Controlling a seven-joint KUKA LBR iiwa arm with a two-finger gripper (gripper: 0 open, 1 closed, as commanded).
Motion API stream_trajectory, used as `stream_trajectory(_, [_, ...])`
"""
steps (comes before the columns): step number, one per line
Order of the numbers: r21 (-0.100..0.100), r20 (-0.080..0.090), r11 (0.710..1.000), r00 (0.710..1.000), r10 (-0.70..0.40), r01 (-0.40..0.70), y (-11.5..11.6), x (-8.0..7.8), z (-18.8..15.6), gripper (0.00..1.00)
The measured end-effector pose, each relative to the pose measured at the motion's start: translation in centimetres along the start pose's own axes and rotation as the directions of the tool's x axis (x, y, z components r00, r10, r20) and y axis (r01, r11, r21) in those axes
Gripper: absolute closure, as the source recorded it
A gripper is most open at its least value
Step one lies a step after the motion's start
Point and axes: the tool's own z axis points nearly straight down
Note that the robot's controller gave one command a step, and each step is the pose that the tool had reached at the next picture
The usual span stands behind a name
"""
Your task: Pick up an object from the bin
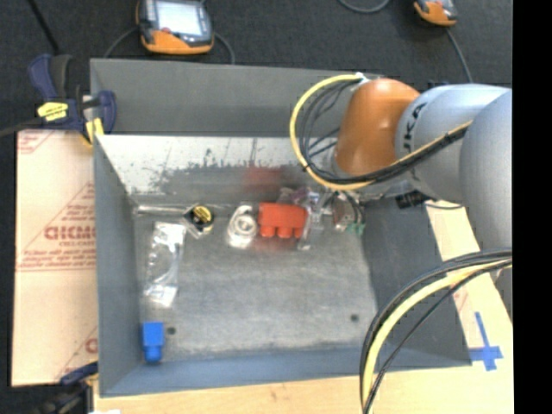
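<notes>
My gripper (pixel 317 212) is low over the back of the bin, just under the arm's orange cover. Right against its left side lies a red block with knobs (pixel 281 220); I cannot tell whether the two touch. To the left of the block rests a clear round piece (pixel 242 226). Further left is a small black and yellow thing (pixel 200 216).
A crumpled clear plastic bag (pixel 163 264) lies by the left wall. A small blue block (pixel 153 341) sits in the front left corner. The arm and its cables cover the bin's right back part. Bare floor shows across the middle and front.
</notes>
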Motion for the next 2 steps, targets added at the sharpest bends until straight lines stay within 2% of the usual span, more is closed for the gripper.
stream_trajectory(1, [0.003, 0.004, 1.000, 1.000, -0.017, 0.017, 0.0, 1.8, -5.0, 1.00])
stream_trajectory(2, [0.003, 0.010, 0.999, 0.999, -0.033, 0.033, 0.3, 2.1, -16.8, 1.00])
